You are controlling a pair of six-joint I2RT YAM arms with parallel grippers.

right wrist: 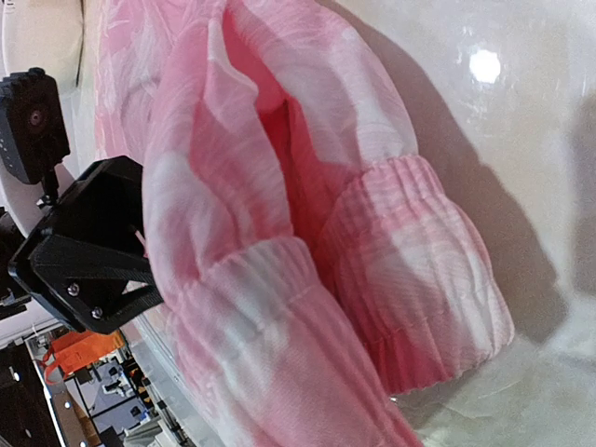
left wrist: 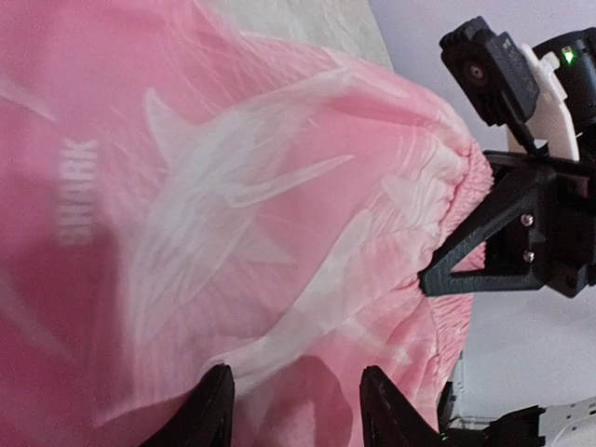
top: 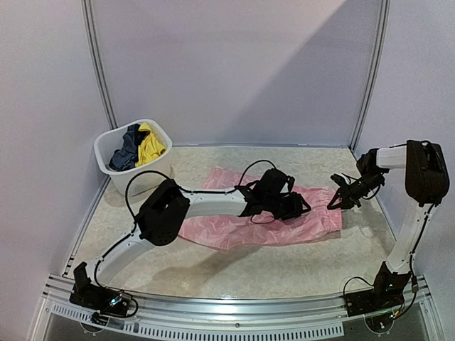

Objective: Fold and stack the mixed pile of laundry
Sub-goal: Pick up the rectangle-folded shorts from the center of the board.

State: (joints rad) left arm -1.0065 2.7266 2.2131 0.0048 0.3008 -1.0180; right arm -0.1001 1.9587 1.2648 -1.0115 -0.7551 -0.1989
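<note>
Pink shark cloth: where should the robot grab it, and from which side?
Probably the gathered ribbed band at its right end, coming low from the right. That edge is thick and puckered, easy for jaws to pinch; the rest of the pink garment lies thin and flat.

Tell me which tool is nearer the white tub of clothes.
Left. The left tool is over the pink garment, closer to the white tub at the back left; the right tool sits beyond it, at the garment's right edge.

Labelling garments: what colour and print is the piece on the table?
The garment is pink with whitish shark-like print; left wrist view shows it best.
</note>
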